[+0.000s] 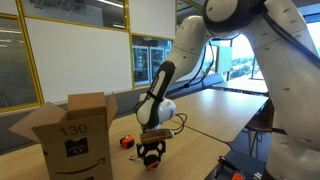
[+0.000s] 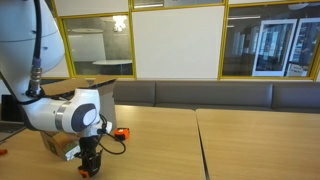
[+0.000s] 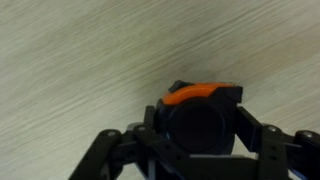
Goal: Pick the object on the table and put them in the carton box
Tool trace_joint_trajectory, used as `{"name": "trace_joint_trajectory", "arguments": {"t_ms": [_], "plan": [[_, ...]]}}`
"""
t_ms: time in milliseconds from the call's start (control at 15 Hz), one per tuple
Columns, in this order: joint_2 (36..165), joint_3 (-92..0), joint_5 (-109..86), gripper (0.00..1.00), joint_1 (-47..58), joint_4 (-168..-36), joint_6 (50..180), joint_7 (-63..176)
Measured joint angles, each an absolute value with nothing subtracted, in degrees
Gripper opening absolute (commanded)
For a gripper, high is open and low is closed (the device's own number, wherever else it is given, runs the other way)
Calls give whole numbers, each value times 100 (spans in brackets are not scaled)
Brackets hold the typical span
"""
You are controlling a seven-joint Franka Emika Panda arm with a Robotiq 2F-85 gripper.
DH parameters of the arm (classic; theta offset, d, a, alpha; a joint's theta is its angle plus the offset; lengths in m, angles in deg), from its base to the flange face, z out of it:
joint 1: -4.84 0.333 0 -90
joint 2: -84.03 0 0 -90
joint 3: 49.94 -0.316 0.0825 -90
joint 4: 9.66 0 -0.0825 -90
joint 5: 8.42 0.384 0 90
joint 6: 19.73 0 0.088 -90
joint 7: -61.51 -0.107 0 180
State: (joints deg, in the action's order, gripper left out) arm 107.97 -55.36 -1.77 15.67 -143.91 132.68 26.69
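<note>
Black item with orange tip point(image 3: 200, 95) is just above the bench point(image 3: 80, 60) near the carton box point(image 1: 75, 128), pinched by the end effector point(image 3: 197, 140). It looks light, rigid and slick, best gripped across its flat sides.

table point(image 3: 80, 60) – pale wood-grain top, smooth, matt to satin. carton box point(image 1: 75, 135) – plain brown cardboard, matt, black printed label on its front. arm shell point(image 2: 70, 112): white plastic, glossy, catches highlights. gripper point(image 1: 151, 153): black, matt; plastic or coated metal, can't tell which. black item with orange tip point(image 3: 200, 100): dull black body, the orange part smooth plastic with slight sheen; blurred in the wrist view.
</note>
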Motion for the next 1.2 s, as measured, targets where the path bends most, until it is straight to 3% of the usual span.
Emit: {"name": "trace_joint_trajectory", "arguments": {"t_ms": [667,1200], "plan": [[8271,-5178,-1209,53,1554,-14618,12455,2153],[7229,-6160,-2299,53,1481,-13342,10880,1656]]}}
